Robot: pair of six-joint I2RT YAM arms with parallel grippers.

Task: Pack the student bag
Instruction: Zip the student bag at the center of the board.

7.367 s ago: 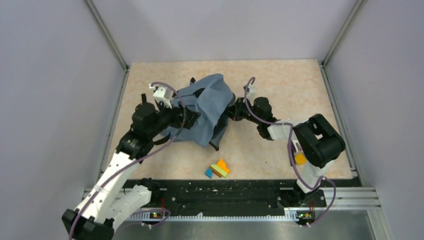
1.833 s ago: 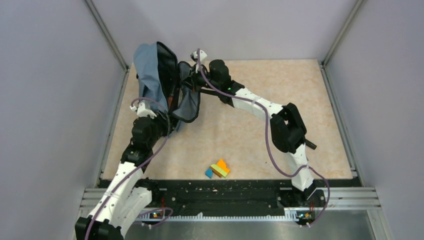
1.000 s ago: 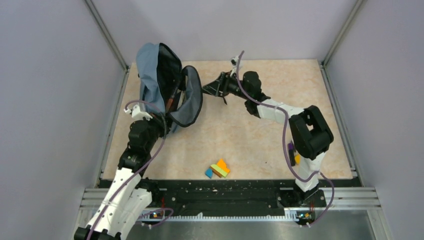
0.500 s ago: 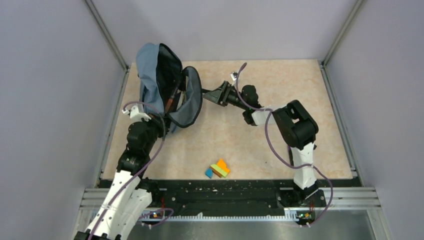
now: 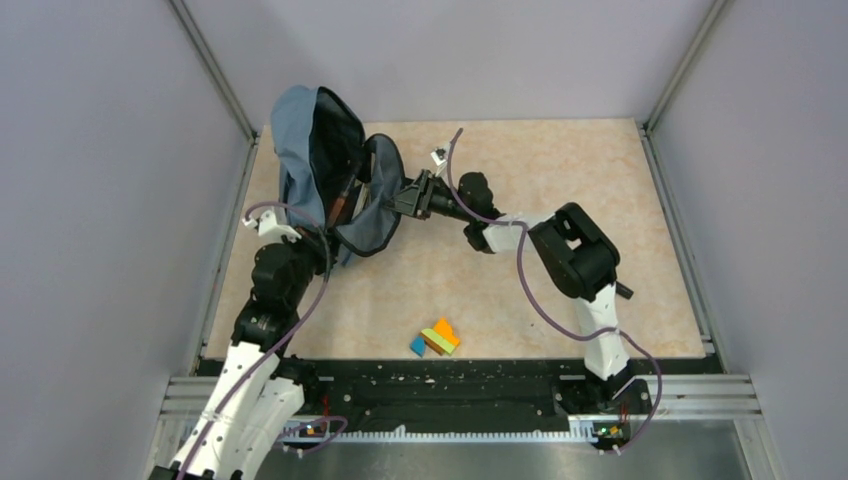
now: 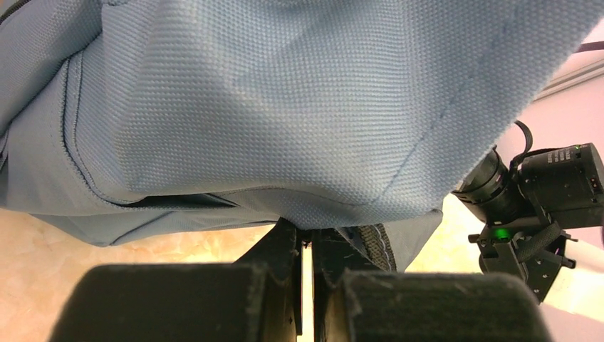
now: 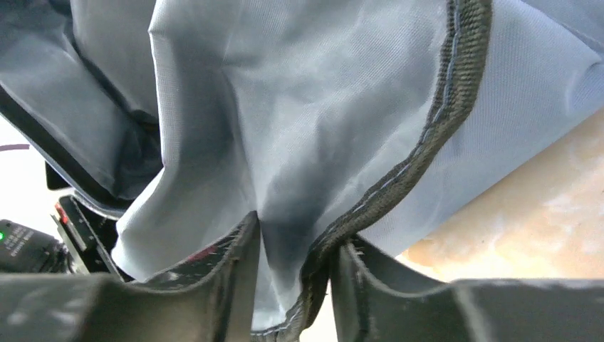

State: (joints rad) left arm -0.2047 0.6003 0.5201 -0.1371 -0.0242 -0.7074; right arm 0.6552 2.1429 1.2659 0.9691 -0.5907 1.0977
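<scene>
Pinching student bag (image 6: 271, 107), L fingers (image 6: 279, 279)

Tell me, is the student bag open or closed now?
Open. In the top view the student bag stands with its mouth gaping, and the dark lining shows between the blue sides.

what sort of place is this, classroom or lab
Probably a robot test cell in a lab: plain panel walls box in a beige table, and two robot arms are bolted to a rail at its near edge.
</scene>
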